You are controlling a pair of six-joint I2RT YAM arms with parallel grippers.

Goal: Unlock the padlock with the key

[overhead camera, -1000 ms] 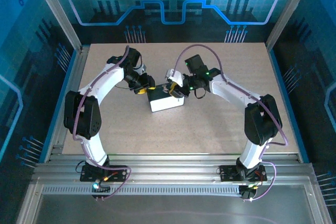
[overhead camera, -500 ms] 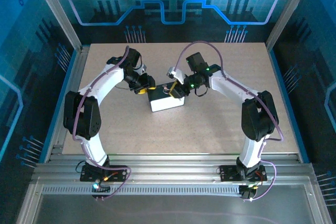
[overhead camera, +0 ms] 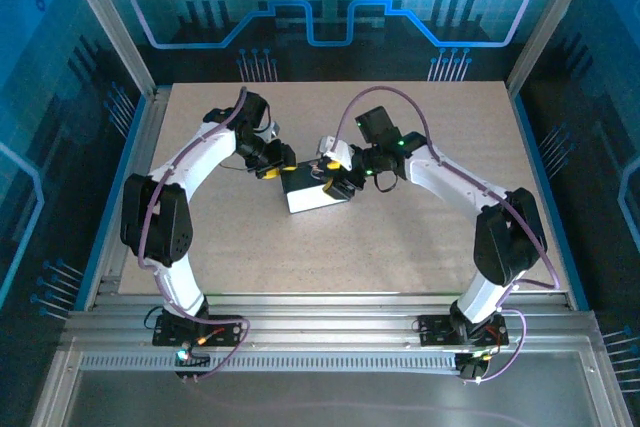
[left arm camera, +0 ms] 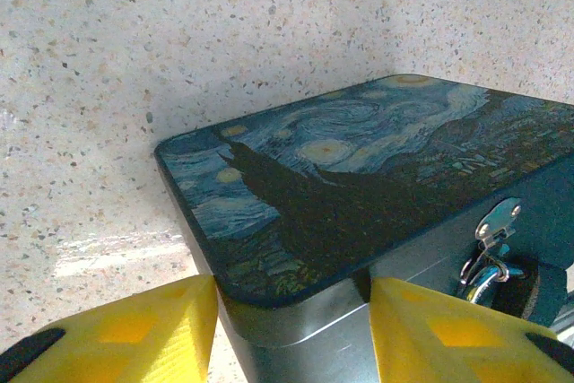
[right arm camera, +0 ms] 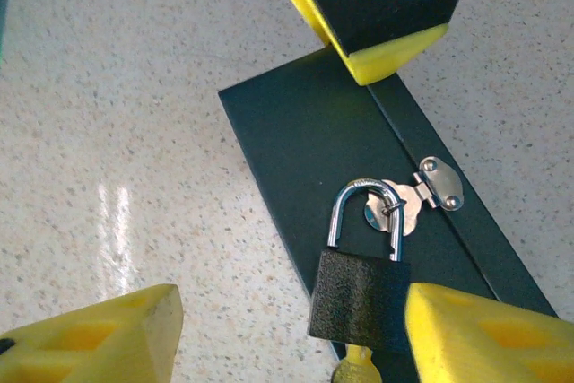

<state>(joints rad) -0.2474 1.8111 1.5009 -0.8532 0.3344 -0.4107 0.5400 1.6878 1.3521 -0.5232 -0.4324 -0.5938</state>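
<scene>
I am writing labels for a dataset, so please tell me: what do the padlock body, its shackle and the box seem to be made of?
Padlock body: likely metal under a black, grainy matte coating.
Shackle: bright polished steel, judging by its mirror-like shine.
Box: probably painted tin; it has a printed night-sky lid, a rounded rolled edge and a riveted shiny hasp.

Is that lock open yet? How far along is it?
Done: the key looks seated in the bottom of the padlock. In hand: the left tool clamps a corner of the box; the right tool stands open around the padlock, gripping nothing. To do: the shackle looks closed through the hasp, so turning the key and freeing it remain.
</scene>
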